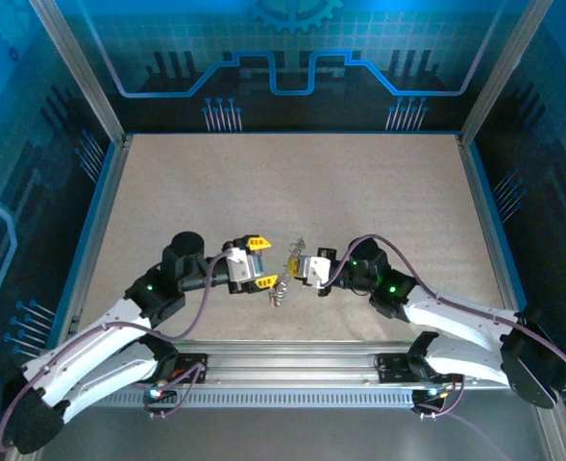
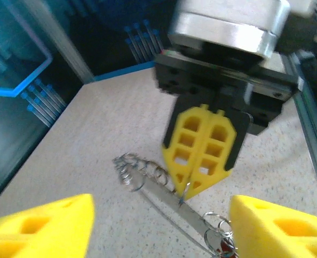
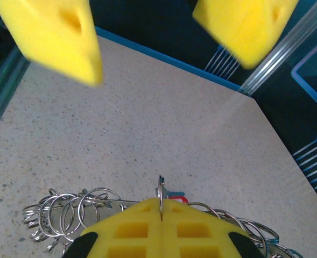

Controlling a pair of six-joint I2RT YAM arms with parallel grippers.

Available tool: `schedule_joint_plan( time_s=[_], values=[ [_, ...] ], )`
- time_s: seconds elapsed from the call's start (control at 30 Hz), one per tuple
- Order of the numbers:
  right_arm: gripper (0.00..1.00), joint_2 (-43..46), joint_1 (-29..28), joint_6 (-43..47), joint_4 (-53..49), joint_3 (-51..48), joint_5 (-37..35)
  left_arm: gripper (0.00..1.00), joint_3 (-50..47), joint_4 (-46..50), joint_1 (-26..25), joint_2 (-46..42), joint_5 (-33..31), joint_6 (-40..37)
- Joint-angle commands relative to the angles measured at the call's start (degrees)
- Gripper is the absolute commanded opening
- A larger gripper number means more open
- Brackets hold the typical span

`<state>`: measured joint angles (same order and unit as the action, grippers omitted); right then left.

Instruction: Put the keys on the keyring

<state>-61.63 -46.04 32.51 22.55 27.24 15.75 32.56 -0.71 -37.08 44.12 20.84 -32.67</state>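
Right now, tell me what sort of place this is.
Likely an enclosed robot workcell: aluminium frame posts, blue circuit-print wall panels, and a speckled tabletop.

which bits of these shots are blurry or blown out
Left wrist: the left end effector has fingers that look soft at the bottom corners, and the silver housing glares white. Right wrist: the left end effector up top is smeared, the keyring crisp. Top external: table evenly lit, walls blue.

left tool point(image 1: 265, 262) spread wide, facing the right tool point(image 1: 299, 270) with fingers pressed together.
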Motion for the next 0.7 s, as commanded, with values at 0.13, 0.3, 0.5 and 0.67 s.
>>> schedule_joint_plan(
  time_s=[0.13, 0.3, 0.5, 0.67],
  values=[
    [0.0, 1.23, 2.24, 4.04, 4.56, -1.83, -4.28, 0.82, 3.36, 9.72, 0.75, -0.9, -14.2, 25.29],
    [0.0, 1.15, 2.57, 7.09, 2.18, -1.36, -4.06, 0.83, 9.03, 16.49, 5.57, 7.02, -14.22, 37.68],
    [0.0, 2.21, 3.06, 8.96, -0.37, -1.38, -4.57, 0.77, 18.65, 27.89, 13.45, 20.31, -7.81, 50.18],
    [0.0, 3.71, 3.32, 11.13, -0.27, -2.5, -4.26, 0.69, 24.26, 32.67, 14.95, 31.09, -3.19, 56.63]
  ],
)
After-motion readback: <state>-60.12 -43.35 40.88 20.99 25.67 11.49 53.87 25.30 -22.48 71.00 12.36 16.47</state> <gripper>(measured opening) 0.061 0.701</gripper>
